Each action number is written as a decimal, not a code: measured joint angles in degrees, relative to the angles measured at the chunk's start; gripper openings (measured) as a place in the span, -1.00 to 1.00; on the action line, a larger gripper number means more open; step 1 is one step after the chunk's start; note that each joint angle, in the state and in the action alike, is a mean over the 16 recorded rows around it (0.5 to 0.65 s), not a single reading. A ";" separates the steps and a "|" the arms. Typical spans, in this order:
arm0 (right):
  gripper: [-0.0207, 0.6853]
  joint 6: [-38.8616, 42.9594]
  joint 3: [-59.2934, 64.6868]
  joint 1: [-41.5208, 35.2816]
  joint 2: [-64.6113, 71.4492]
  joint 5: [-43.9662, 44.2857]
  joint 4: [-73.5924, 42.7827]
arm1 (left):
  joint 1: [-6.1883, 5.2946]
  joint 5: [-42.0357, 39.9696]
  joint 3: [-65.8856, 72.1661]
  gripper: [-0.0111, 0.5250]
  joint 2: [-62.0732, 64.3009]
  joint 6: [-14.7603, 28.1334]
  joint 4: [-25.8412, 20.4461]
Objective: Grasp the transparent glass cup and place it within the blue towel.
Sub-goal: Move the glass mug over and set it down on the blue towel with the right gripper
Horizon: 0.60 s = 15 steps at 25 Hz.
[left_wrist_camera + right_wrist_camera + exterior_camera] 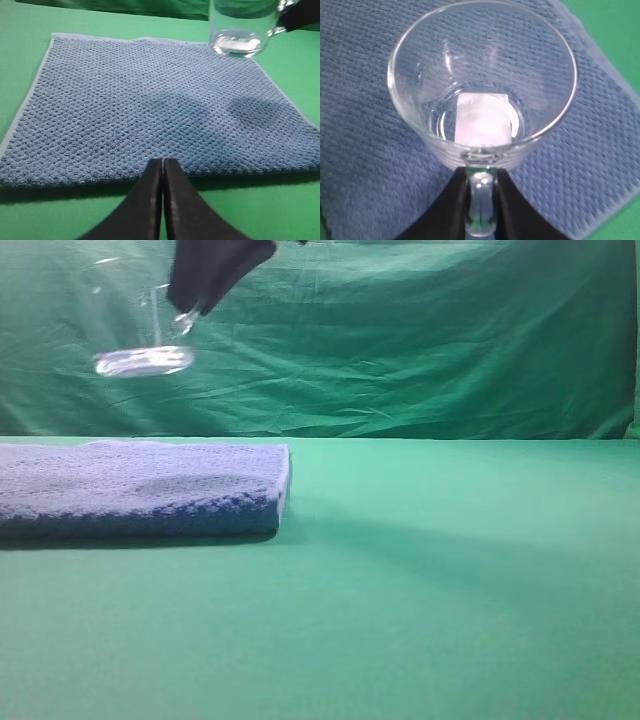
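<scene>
Glass cup (pixel 482 85) above blue towel (pixel 140 490)

Glass cup (pixel 243 27) top cut off by frame edge; blue towel (pixel 140 490) left end cropped

The clear glass cup (pixel 140 335) hung in the air above the blue towel (pixel 140 485), a little tilted. The bumpy, folded towel lay flat on the green tabletop (pixel 450 580).
</scene>
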 joint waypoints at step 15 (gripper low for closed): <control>-0.03 2.49 -3.75 -0.32 -0.11 4.55 -0.25 | 0.00 0.00 0.00 -0.96 0.00 0.00 0.00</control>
